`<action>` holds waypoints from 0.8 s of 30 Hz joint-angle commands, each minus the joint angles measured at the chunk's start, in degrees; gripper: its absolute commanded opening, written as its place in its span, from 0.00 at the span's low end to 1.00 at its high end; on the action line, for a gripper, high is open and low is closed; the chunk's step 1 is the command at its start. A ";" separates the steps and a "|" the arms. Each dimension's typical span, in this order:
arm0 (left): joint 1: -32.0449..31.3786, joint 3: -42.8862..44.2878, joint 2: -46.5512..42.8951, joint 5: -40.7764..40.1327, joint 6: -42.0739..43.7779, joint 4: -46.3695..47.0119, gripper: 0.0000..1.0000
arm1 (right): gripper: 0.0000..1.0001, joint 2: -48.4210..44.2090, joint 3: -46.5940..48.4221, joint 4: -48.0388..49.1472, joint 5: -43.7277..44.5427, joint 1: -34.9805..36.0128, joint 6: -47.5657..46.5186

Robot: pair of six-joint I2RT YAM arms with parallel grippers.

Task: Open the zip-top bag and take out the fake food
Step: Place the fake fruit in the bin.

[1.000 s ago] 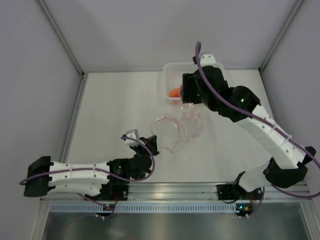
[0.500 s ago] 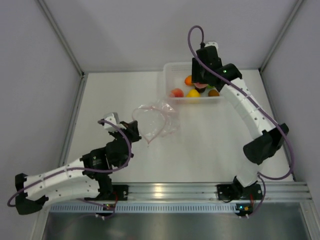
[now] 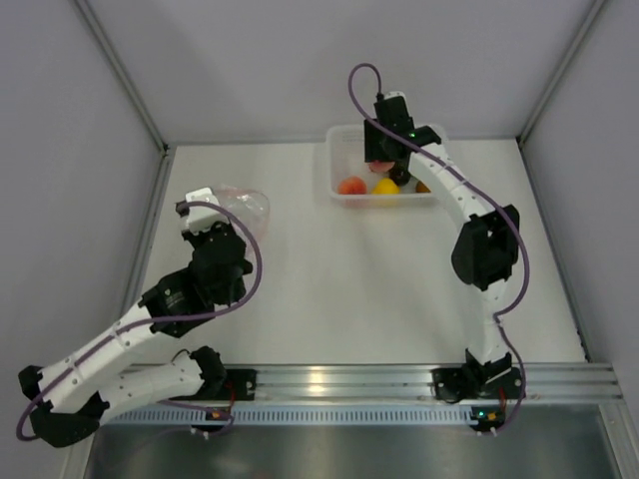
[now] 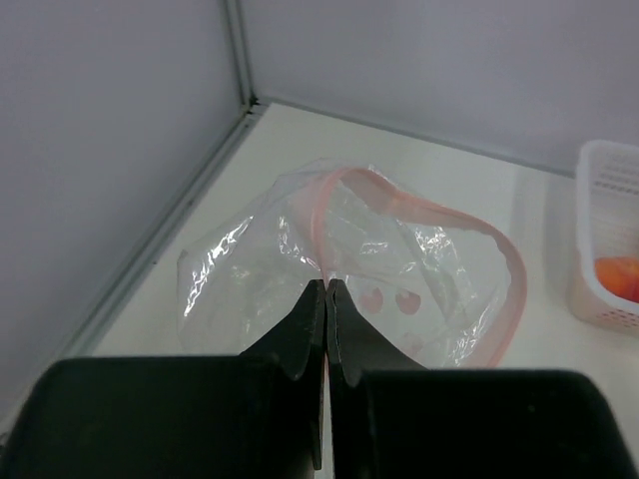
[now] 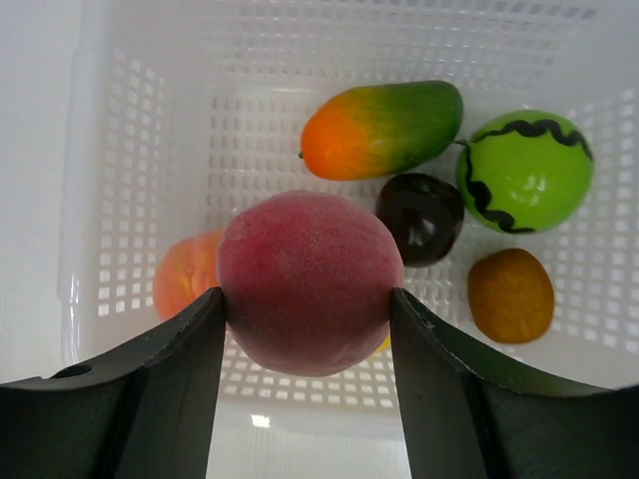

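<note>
The clear zip-top bag point(image 4: 399, 269) with its pink zip strip hangs open and empty over the table's far left point(image 3: 243, 205). My left gripper point(image 4: 325, 289) is shut on the bag's near edge. Over the white tray point(image 5: 150, 120), my right gripper point(image 5: 308, 299) is shut on a pink-red fruit point(image 5: 310, 281). Inside the tray lie other fake food pieces: an orange-green mango point(image 5: 384, 125), a green fruit with black marks point(image 5: 524, 170), a dark purple one point(image 5: 421, 218), a brown one point(image 5: 511, 295) and a peach-orange one point(image 5: 185, 284). From above, the right gripper point(image 3: 384, 160) covers part of the tray point(image 3: 335, 160).
The enclosure's left wall and metal corner post point(image 4: 240, 50) stand close beside the bag. The tray sits against the back wall. The aluminium base rail point(image 3: 349, 379) runs along the near edge.
My left arm has carried the bag from the table's middle to the far left. My right arm has carried the pink-red fruit further back over the tray.
</note>
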 commanded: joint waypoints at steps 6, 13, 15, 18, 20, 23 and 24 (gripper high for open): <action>17.84 3.37 9.45 19.29 13.42 -1.41 0.00 | 0.13 9.79 8.09 12.61 -5.31 -0.06 0.32; 24.02 1.17 18.86 29.63 8.50 -1.33 0.00 | 0.70 14.98 15.48 13.24 -5.57 -0.06 -1.17; 24.02 1.25 20.71 30.78 7.62 -1.15 0.00 | 0.99 14.29 15.92 13.06 -4.96 -0.14 -1.78; 24.02 2.13 23.86 32.71 7.70 -1.15 0.00 | 0.99 11.92 15.84 11.92 -4.17 -0.14 -3.63; 24.19 3.01 25.54 34.46 7.62 -1.15 0.00 | 0.99 8.60 14.53 11.21 -3.64 -0.14 -3.81; 24.19 3.89 29.15 38.24 6.04 -1.06 0.00 | 1.00 1.91 7.42 11.13 -3.12 -0.23 -3.20; 24.19 3.89 29.41 39.47 5.51 -0.89 0.00 | 0.99 -0.20 5.31 11.12 -3.20 -0.23 -2.06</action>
